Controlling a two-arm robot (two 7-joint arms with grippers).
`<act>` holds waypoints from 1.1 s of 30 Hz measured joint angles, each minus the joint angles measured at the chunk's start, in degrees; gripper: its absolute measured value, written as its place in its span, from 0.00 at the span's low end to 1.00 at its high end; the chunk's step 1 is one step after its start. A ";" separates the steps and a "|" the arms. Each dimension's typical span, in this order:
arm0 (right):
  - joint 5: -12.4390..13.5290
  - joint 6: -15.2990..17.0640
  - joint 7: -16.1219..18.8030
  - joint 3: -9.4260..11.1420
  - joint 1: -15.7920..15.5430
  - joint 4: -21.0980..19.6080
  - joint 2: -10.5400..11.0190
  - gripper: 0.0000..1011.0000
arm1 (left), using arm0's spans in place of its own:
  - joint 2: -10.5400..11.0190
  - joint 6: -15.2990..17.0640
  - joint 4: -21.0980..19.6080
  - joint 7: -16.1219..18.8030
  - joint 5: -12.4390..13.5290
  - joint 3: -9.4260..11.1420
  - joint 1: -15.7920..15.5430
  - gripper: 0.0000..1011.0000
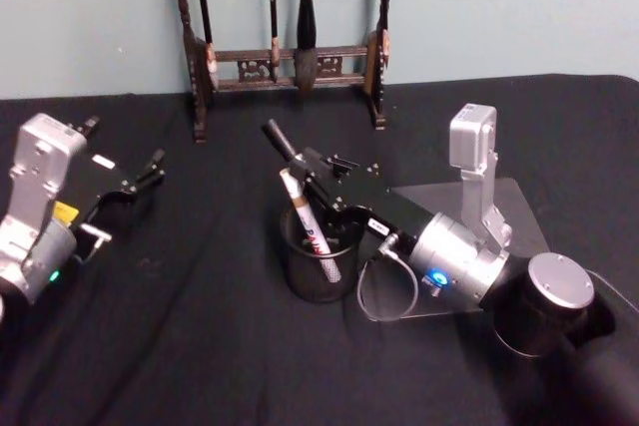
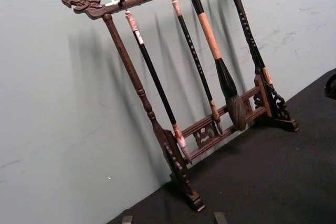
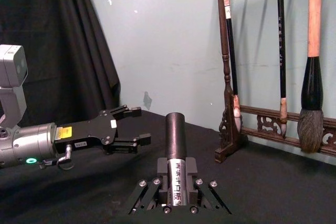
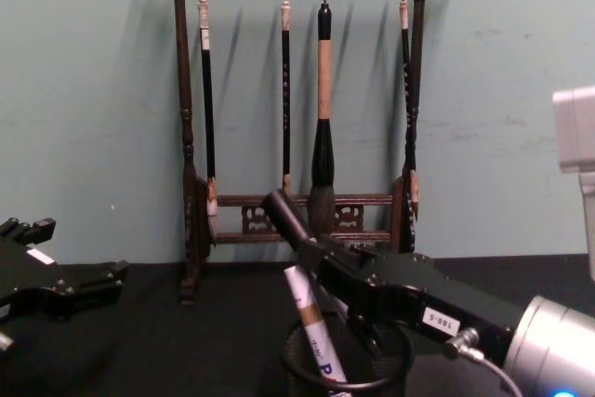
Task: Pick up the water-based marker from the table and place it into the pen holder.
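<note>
One marker [image 1: 305, 221] is clamped in the right gripper [image 1: 318, 185] fingers, its long axis tilted, tip already inside the holder [image 1: 321, 258] and cap up-left, so we judge release comes next; the left gripper [image 1: 140, 179] idles open, well apart.

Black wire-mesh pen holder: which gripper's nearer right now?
Right. The right gripper sits directly over the black wire-mesh pen holder, clamped on the black-capped marker whose lower end is inside the cup. The left gripper is open, well off to the left above the black table.
</note>
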 joint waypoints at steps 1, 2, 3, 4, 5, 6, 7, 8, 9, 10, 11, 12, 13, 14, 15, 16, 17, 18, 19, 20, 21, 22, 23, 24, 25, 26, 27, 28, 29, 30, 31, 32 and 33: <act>0.00 0.00 0.00 0.01 0.00 0.00 0.00 0.20 | 0.00 0.00 0.00 0.00 0.00 0.00 0.00 0.99; -0.01 0.00 -0.01 0.02 0.00 -0.01 0.00 0.20 | 0.00 0.00 0.00 0.00 0.00 0.00 0.00 0.99; -0.01 0.00 0.00 0.03 0.00 -0.01 -0.01 0.20 | 0.00 0.00 0.00 0.00 0.00 0.00 0.00 0.99; -0.02 0.00 -0.01 0.04 0.00 -0.02 -0.01 0.20 | 0.00 0.00 0.00 0.00 0.00 0.00 0.00 0.99; -0.02 0.00 -0.01 0.04 0.00 -0.02 -0.01 0.20 | 0.00 0.00 0.00 0.00 0.00 0.00 0.00 0.99; -0.03 0.00 0.00 0.05 0.00 -0.03 -0.02 0.20 | 0.00 0.00 0.00 0.00 0.00 0.00 0.00 0.99; -0.03 0.00 0.00 0.05 0.00 -0.03 -0.02 0.21 | 0.00 0.00 0.00 0.00 0.00 0.00 0.00 0.99; -0.03 0.00 0.00 0.06 0.00 -0.03 -0.03 0.23 | 0.00 0.00 0.00 0.00 0.00 0.00 0.00 0.99; -0.03 0.00 0.00 0.06 0.00 -0.03 -0.03 0.25 | 0.00 0.00 0.00 0.00 0.00 0.00 0.00 0.99; -0.04 0.00 0.00 0.07 0.00 -0.03 -0.04 0.27 | 0.00 0.00 0.00 0.00 0.00 0.00 0.00 0.99; -0.04 0.01 0.00 0.08 0.00 -0.04 -0.04 0.33 | 0.00 0.00 0.00 0.00 0.00 0.00 0.00 0.99; -0.04 0.01 0.00 0.08 0.00 -0.03 -0.04 0.35 | 0.00 0.00 0.00 0.00 0.00 0.00 0.00 0.99; -0.04 0.01 0.00 0.09 0.00 -0.03 -0.04 0.36 | 0.00 0.00 0.00 0.00 0.00 0.00 0.00 0.99; -0.04 0.02 0.01 0.10 0.00 -0.04 -0.05 0.42 | 0.00 0.00 0.00 0.00 0.00 0.00 0.00 0.99; -0.04 0.02 0.01 0.10 0.00 -0.03 -0.05 0.42 | 0.00 0.00 0.00 0.00 0.00 0.00 0.00 0.99; -0.04 0.03 0.01 0.11 0.00 -0.04 -0.06 0.47 | 0.00 0.00 0.00 0.00 0.00 0.00 0.00 0.99; -0.04 0.03 0.01 0.12 0.00 -0.04 -0.06 0.51 | 0.00 0.00 0.00 0.00 0.00 0.00 0.00 0.99; -0.04 0.03 0.01 0.12 0.00 -0.04 -0.06 0.55 | 0.00 0.00 0.00 0.00 0.00 0.00 0.00 0.99; -0.04 0.04 0.02 0.13 0.00 -0.04 -0.07 0.57 | 0.00 0.00 0.00 0.00 0.00 0.00 0.00 0.99; -0.04 0.05 0.03 0.13 0.00 -0.04 -0.07 0.61 | 0.00 0.00 0.00 0.00 0.00 0.00 0.00 0.99; -0.04 0.05 0.03 0.13 0.00 -0.04 -0.07 0.62 | 0.00 0.00 0.00 0.00 0.00 0.00 0.00 0.99; -0.04 0.06 0.03 0.13 0.00 -0.03 -0.07 0.67 | 0.00 0.00 0.00 0.00 0.00 0.00 0.00 0.99; -0.04 0.07 0.03 0.13 0.00 -0.03 -0.07 0.69 | 0.00 0.00 0.00 0.00 0.00 0.00 0.00 0.99; -0.04 0.07 0.04 0.13 0.00 -0.04 -0.07 0.71 | 0.00 0.00 0.00 0.00 0.00 0.00 0.00 0.99; -0.04 0.07 0.04 0.13 0.00 -0.03 -0.07 0.76 | 0.00 0.00 0.00 0.00 0.00 0.00 0.00 0.99; -0.04 0.07 0.04 0.13 0.00 -0.03 -0.07 0.78 | 0.00 0.00 0.00 0.00 0.00 0.00 0.00 0.99; -0.04 0.07 0.05 0.13 0.00 -0.03 -0.07 0.81 | 0.00 0.00 0.00 0.00 0.00 0.00 0.00 0.99; -0.04 0.07 0.05 0.13 0.00 -0.04 -0.07 0.86 | 0.00 0.00 0.00 0.00 0.00 0.00 0.00 0.99; -0.04 0.07 0.05 0.13 0.00 -0.03 -0.07 0.87 | 0.00 0.00 0.00 0.00 0.00 0.00 0.00 0.99; -0.04 0.10 0.00 0.21 -0.05 -0.18 -0.03 0.91 | 0.00 0.00 0.00 0.00 0.00 0.00 0.00 0.99; -0.04 0.13 -0.24 0.35 -0.13 -0.45 0.08 0.91 | 0.00 0.00 0.00 0.00 0.00 0.00 0.00 0.99; -0.02 0.15 -0.77 0.66 -0.28 -1.00 0.31 0.95 | 0.00 0.00 0.00 0.00 0.00 0.00 0.00 0.99; -0.02 0.15 -0.77 0.66 -0.28 -1.00 0.31 0.97 | 0.00 0.00 0.00 0.00 0.00 0.00 0.00 0.99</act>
